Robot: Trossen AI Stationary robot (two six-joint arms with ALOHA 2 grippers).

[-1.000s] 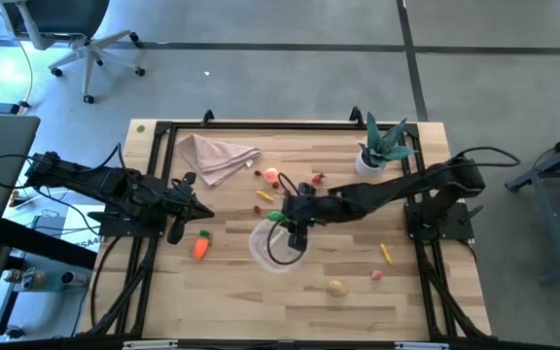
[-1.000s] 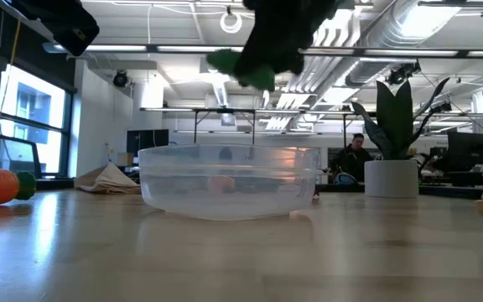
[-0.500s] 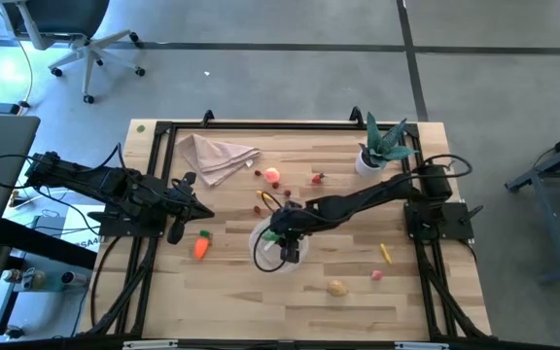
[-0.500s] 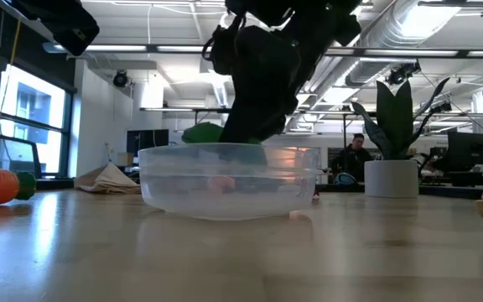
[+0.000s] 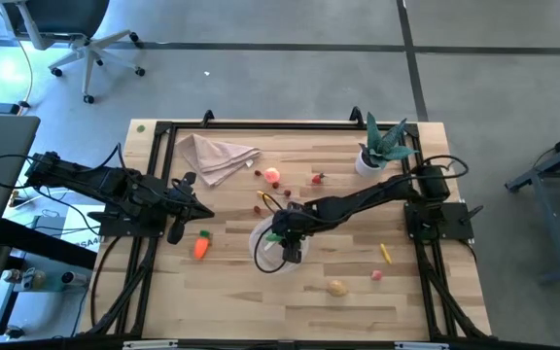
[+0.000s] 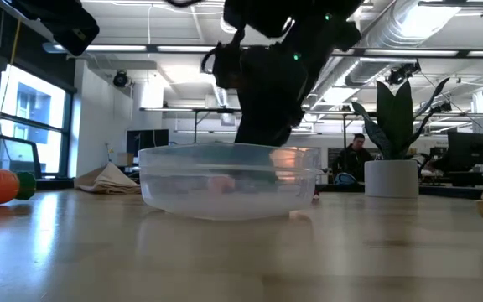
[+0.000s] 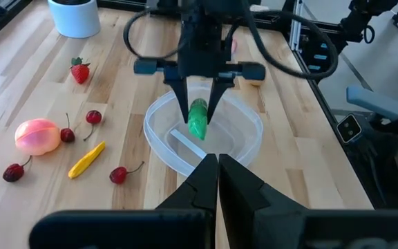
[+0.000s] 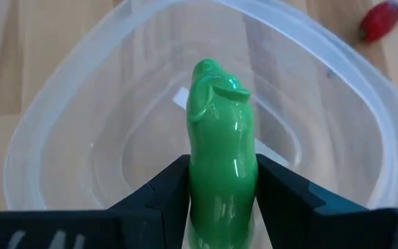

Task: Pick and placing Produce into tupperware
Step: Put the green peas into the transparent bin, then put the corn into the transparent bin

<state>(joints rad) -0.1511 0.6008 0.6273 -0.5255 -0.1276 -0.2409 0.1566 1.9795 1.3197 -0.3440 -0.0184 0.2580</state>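
1. Right gripper (image 5: 288, 245) sits centre frame in the high view, lowered into the tupperware (image 5: 261, 255). Fingers are clamped on the green pepper (image 8: 221, 166), one each side; the right wrist view shows the pepper over the container's clear floor. Whether it touches the floor can't be told.
2. From the left wrist view, the same pepper (image 7: 198, 120) hangs between two dark fingers (image 7: 182, 98) inside the bowl's rim (image 7: 159, 142).
3. Low view: the right arm's dark bulk covers the middle of the tupperware (image 6: 174, 184); the pepper is barely visible through the frosted wall.
4. Left gripper (image 5: 200, 214) waits at left-centre of the high view, jaws together, holding nothing. Its fingers (image 7: 237, 183) meet at the bottom of its wrist view.
5. Carrot (image 5: 200, 246) lies just below the left gripper, well clear of the tupperware; in the low view it is cut off at the left edge.
6. Potato (image 5: 336, 288) lower centre-right, cut off at the low view's right edge. Yellow piece (image 5: 386, 254) and a small red piece (image 5: 377, 275) lie right of it.
7. Peach-like fruit (image 7: 37, 135), cherries (image 7: 92, 117), strawberry (image 7: 79, 71) and a yellow pepper (image 7: 86, 159) lie on the table outside the bowl.
8. Napkin (image 5: 217, 156) upper left, potted plant (image 5: 382, 146) upper right.
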